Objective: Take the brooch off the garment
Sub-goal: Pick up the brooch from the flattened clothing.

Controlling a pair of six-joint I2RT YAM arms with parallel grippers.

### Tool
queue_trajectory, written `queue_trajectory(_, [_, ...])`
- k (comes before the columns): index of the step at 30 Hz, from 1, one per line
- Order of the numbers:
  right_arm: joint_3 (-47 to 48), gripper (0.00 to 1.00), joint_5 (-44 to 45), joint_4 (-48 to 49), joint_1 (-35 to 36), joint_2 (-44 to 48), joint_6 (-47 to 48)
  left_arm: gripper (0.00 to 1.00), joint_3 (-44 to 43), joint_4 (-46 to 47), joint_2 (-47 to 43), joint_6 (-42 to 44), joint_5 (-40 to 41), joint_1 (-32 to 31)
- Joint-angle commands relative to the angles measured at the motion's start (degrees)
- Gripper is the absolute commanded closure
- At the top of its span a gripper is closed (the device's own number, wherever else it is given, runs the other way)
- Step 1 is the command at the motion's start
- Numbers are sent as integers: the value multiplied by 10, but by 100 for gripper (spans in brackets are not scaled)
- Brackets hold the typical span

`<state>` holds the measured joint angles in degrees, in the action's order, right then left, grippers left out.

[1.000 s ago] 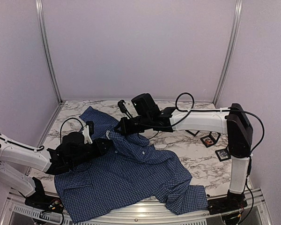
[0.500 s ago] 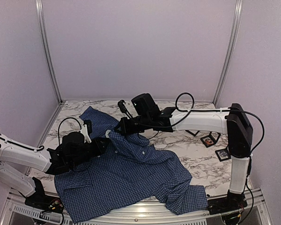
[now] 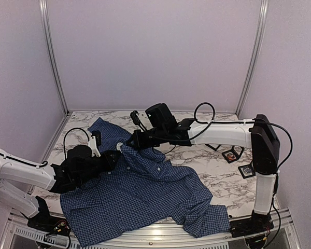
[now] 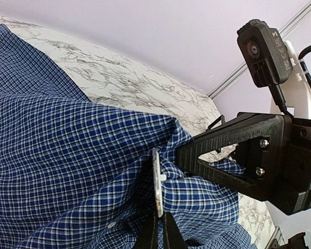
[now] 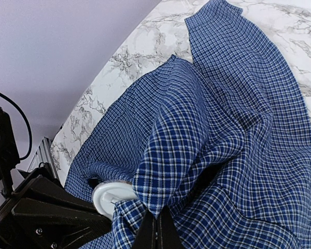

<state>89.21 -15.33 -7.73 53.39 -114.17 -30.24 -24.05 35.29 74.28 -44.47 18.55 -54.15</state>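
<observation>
The garment (image 3: 145,192), a dark blue checked shirt, lies spread over the marble table, and one fold of it is lifted between the two arms. The brooch (image 4: 156,179) shows edge-on as a thin pale disc with a small stud. Its white back (image 5: 110,196) pokes out of the fold. My left gripper (image 4: 159,224) is shut on the disc's lower rim. Just right of the brooch, my right gripper (image 5: 156,223) is shut on a pinch of the shirt (image 5: 238,104). In the top view the left gripper (image 3: 115,155) and right gripper (image 3: 132,141) meet at the brooch (image 3: 119,147).
Two small black-framed pieces (image 3: 231,154) (image 3: 246,169) lie on the marble at the right, near the right arm's post. A small black object (image 3: 137,118) sits at the back. Walls close in on three sides. The shirt's hem hangs over the table's front edge (image 3: 160,236).
My left gripper has closed its last bit onto the brooch and drawn slightly back to the left. The right arm and its pinch of cloth have not moved.
</observation>
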Motion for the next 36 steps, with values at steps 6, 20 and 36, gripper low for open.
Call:
queue_trajectory(6, [-4,100,-4,1,-3,11,-8,95,-10,20,3,6,8,6])
queue_trajectory(20, [-13,100,-3,3,-3,21,-11,94,-25,23,27,-5,3,12])
queue_trajectory(36, [-17,100,-11,13,-3,30,-16,92,-47,-13,47,-26,8,17])
